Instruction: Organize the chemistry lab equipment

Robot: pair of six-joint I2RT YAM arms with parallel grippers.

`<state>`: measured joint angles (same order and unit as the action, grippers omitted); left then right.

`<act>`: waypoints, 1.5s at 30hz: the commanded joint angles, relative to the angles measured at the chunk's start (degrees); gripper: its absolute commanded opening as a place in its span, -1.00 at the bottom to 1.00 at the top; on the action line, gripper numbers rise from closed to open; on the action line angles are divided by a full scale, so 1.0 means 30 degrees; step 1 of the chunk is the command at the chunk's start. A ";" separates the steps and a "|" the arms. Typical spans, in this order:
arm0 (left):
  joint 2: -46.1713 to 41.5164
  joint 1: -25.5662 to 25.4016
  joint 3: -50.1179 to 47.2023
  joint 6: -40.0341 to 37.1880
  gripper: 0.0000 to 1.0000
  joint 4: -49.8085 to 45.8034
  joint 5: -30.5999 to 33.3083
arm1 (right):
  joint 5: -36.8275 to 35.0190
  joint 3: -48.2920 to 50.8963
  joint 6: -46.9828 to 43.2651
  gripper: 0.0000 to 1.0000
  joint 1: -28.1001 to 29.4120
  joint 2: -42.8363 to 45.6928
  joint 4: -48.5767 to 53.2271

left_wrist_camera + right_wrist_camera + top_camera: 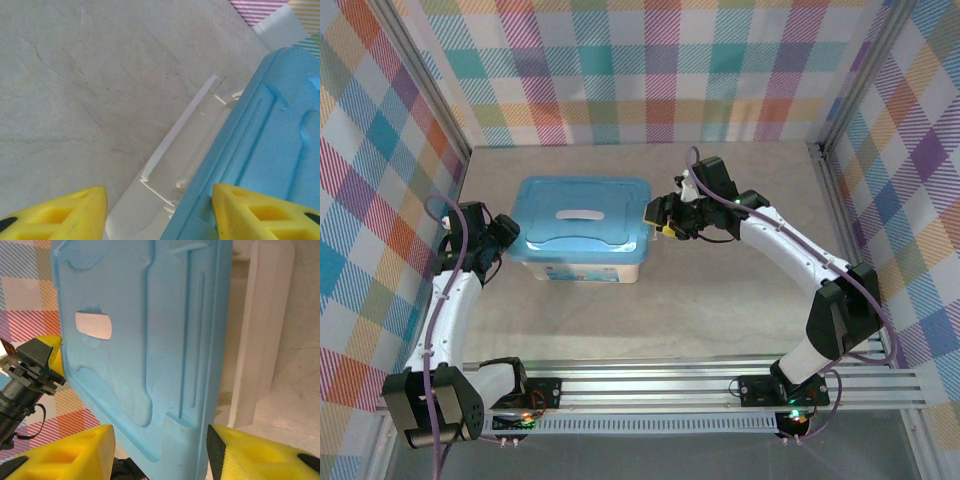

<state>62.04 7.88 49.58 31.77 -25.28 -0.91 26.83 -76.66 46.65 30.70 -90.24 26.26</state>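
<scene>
Poising left tool [159, 192] and right tool [161, 427], both apart, over ends of flat blue rectangular lid [550, 205]; risking skewing it by closing unevenly.

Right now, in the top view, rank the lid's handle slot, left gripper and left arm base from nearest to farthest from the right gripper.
1. Handle slot, middle of the lid.
2. Left gripper, at lid's left end.
3. Left arm base, bottom left.

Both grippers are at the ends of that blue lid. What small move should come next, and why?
The blue lid sits on the box; the left gripper and right gripper each straddle an end of it, jaws apart. So probably close both on the rim, ready to lift.
</scene>
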 commanded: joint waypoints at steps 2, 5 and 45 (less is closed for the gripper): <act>-0.0277 -0.0312 0.0222 -0.0790 0.14 -0.2021 0.0272 | -0.1371 -0.0860 -0.1220 0.04 0.0076 0.0548 0.1352; -0.0086 -0.0328 0.0527 -0.0763 0.14 -0.2150 0.0315 | -0.2026 -0.1074 -0.1746 0.04 0.0191 0.0596 0.1888; 0.4239 0.3935 0.0059 0.0825 0.69 0.6469 -0.9563 | -0.2168 -0.0154 -0.2206 0.54 0.0506 -0.0887 0.0740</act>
<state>74.11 18.96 51.51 32.97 -10.57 -25.56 19.53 -77.65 39.88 31.94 -91.92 29.39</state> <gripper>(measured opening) 0.844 0.770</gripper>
